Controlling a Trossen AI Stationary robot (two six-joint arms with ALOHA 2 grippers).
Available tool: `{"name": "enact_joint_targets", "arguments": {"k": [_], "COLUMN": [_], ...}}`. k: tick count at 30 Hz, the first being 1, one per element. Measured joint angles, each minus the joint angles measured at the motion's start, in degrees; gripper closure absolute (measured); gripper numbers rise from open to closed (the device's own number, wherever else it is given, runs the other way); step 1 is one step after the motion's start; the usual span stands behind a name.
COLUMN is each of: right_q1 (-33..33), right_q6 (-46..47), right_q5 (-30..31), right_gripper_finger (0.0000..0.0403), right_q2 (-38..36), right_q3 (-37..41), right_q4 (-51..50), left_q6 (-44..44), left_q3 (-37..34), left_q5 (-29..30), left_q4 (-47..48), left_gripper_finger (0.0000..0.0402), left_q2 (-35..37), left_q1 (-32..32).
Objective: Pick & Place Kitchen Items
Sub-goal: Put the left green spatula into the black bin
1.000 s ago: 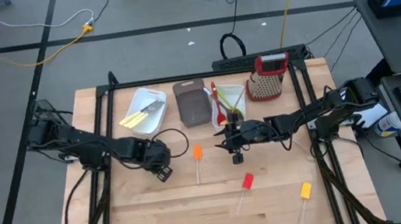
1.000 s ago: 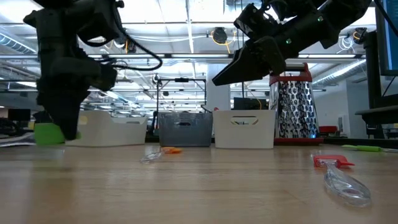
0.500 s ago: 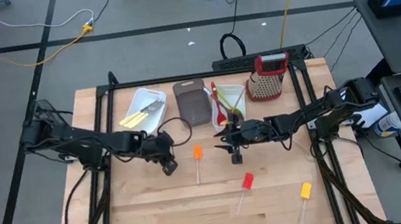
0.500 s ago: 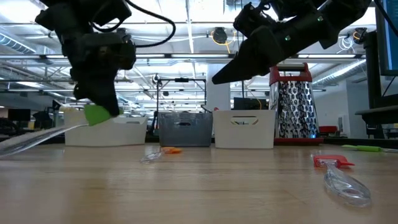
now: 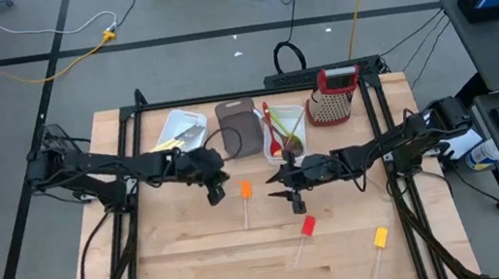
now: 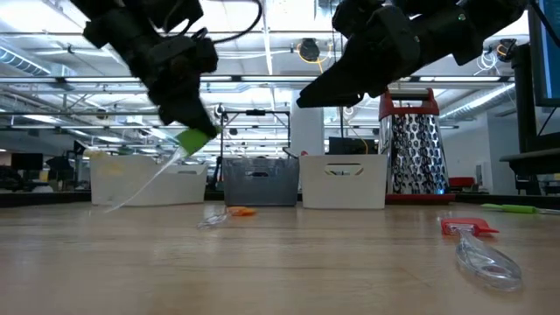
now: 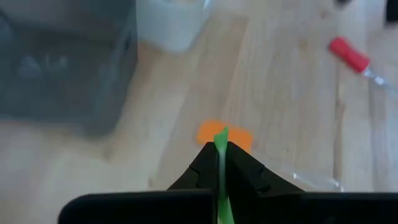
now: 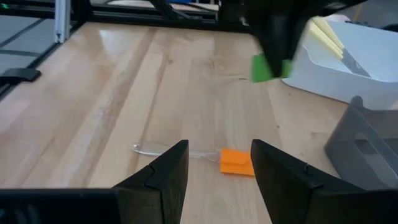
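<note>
Left end effector clenched on green spatula, held above bench mid-area, beside orange spatula. Right end effector hung released near bench centre.

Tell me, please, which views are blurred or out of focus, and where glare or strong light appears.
Left wrist view: the grey tub is soft, while the green spatula between the fingers is sharp. Low view: bright ceiling lights glare behind the arms; the left gripper shows as a dark shape. Right wrist view: the other gripper at the top is soft. High view: even light, no strong glare.
</note>
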State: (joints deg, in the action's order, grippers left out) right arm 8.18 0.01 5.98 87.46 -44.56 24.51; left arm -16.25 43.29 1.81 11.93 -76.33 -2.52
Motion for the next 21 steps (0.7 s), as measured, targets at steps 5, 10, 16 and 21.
{"name": "enact_joint_targets", "arguments": {"k": [5,10,16,21], "right_q1": [0.7,0.9,0.9,0.9], "right_q6": [0.2,3.4,5.5,5.4], "right_q5": [0.1,0.2,0.2,0.2], "right_gripper_finger": [0.0236,0.0236,0.0236,0.0236], "right_q2": [0.0,0.0,0.0,0.0], "right_q3": [0.0,0.0,0.0,0.0], "right_q4": [1.3,1.4,1.4,2.3], "left_q6": [9.4,13.7,20.4,22.8], "left_q3": [6.6,12.0,14.5,14.5], "left_q5": [-0.1,1.3,1.3,1.2], "left_q4": [3.0,3.3,3.8,0.7], "left_gripper_finger": [0.0396,0.0390,0.0397,0.0389], "left_q2": [0.0,-0.2,-0.3,-0.3], "left_q1": [-2.0,-5.2,-8.9,-10.9]}}
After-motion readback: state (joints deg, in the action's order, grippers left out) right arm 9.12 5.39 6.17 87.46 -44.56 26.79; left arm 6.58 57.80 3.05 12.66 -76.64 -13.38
